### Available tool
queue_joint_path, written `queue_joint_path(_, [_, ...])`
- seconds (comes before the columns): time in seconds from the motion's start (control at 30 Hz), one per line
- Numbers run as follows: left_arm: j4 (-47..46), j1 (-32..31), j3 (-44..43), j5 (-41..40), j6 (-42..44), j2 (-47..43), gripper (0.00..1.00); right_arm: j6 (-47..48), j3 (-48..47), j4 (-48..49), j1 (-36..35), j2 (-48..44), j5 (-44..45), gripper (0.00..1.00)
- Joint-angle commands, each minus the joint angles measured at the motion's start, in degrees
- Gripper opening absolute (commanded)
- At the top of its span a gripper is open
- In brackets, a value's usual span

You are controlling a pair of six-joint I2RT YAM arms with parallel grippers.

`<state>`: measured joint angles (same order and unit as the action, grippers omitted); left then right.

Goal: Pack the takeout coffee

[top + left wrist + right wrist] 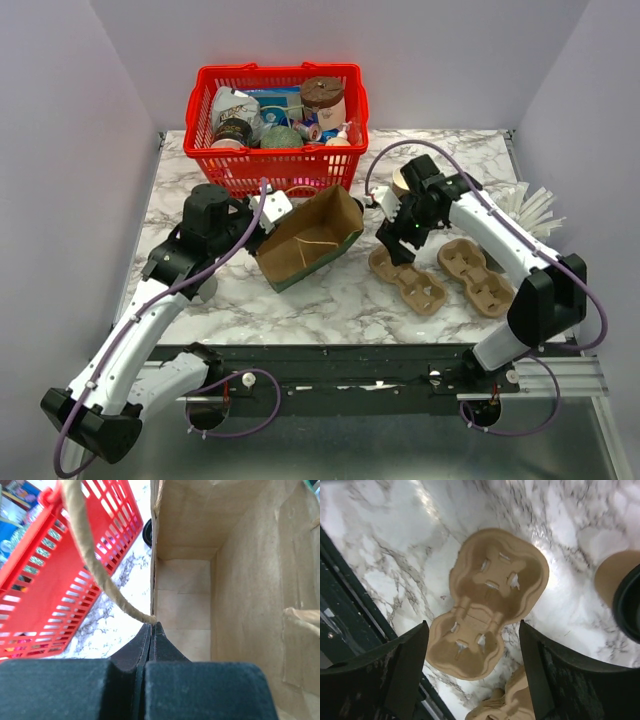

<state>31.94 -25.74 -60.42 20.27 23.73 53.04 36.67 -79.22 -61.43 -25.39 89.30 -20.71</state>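
Note:
The takeout coffee (401, 182) is a tan cup standing behind my right arm, mostly hidden by it; its tan wall (612, 575) shows at the right edge of the right wrist view. My right gripper (395, 245) (472, 630) hangs open above a brown pulp carrier (410, 280) (495, 595), with nothing between its fingers. A brown paper bag (310, 245) (240, 580) stands upright on the table, mouth facing up. My left gripper (268, 212) (151, 627) is shut on the bag's rim beside its twine handle (90, 560). The bag's inside looks bare.
A red basket (275, 165) (55, 595) full of groceries, with a pale brown-lidded cup (322, 100), stands at the back just behind the bag. A second pulp carrier (478, 275) (505, 705) lies right of the first. White strips (530, 210) fan out at the right edge.

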Motion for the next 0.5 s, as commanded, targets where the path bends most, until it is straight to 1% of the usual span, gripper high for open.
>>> queue_joint_path(0.0, [-2.9,0.5,1.4,0.6,-0.2,0.5,0.00,-8.1,4.7,3.2,0.3,2.3,7.0,0.79])
queue_joint_path(0.13, [-3.5,1.1,1.5,-0.1,-1.0,1.6,0.00,-10.6,7.2,4.2,0.3,2.8,8.8,0.75])
queue_joint_path(0.33, [-3.0,1.5,1.1,0.0,-1.8,1.9,0.00,-13.3,12.2,8.1,0.3,2.6,12.9,0.75])
queue_joint_path(0.47, [-2.2,1.7,1.0,0.2,-2.0,1.9,0.00,-14.5,12.9,9.0,0.3,4.7,12.6,0.73])
